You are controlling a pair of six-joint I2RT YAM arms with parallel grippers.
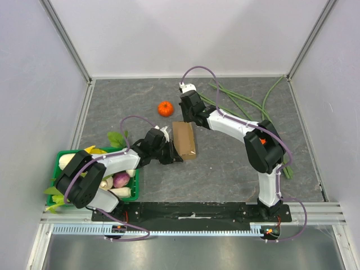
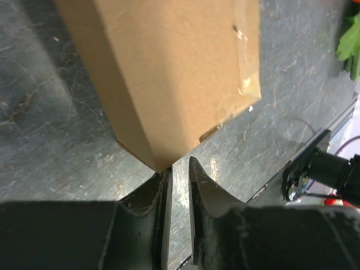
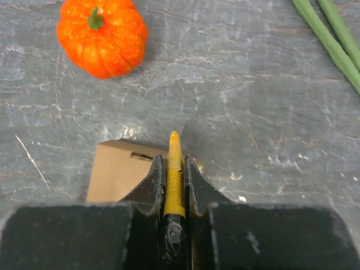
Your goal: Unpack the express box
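Observation:
The express box, a flat brown carton with its lid down, lies in the middle of the grey table. My left gripper is low at the box's near left corner. In the left wrist view its jaws stand almost together with only a thin empty slit, and the box corner touches one fingertip. My right gripper hovers over the far end of the box. It is shut on a yellow ribbed tool whose tip points past the box's far edge.
A small orange pumpkin sits just beyond the box on the left. Long green beans lie at the back right. A green crate of vegetables stands at the near left. Grey walls enclose the table.

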